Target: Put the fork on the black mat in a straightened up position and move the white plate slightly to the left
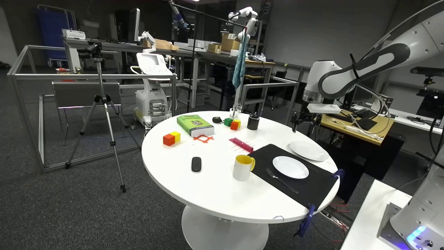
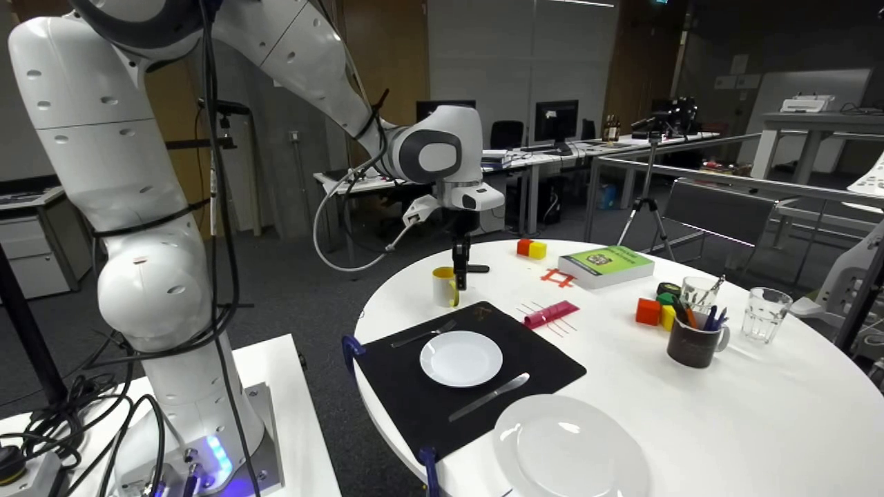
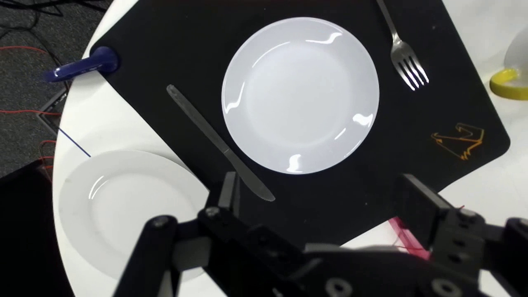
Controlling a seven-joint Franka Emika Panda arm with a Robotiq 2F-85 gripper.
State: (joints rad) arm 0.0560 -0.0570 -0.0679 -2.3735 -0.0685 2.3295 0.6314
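The fork (image 1: 281, 180) lies flat on the black mat (image 2: 414, 393), beside the white plate (image 2: 461, 359) on the mug's side. In the wrist view the fork (image 3: 397, 43) slants a little, tines toward the lower right, its handle end cut off by the top edge. The plate (image 3: 301, 99) lies flat near the mat's middle, apart from the fork. A knife (image 3: 225, 148) lies on its opposite side. My gripper (image 3: 321, 183) is open and empty, held above the mat; it also shows in both exterior views (image 1: 303, 129) (image 2: 460, 276).
A larger white plate (image 2: 570, 449) lies at the mat's knife side. A white mug with yellow inside (image 1: 241, 170) stands at the fork side. Blue clamps (image 1: 307, 220) grip the table edge. A pink strip (image 2: 550, 314), blocks (image 2: 648, 311), a book (image 1: 195, 125) and a pen cup (image 1: 253, 122) stand farther off.
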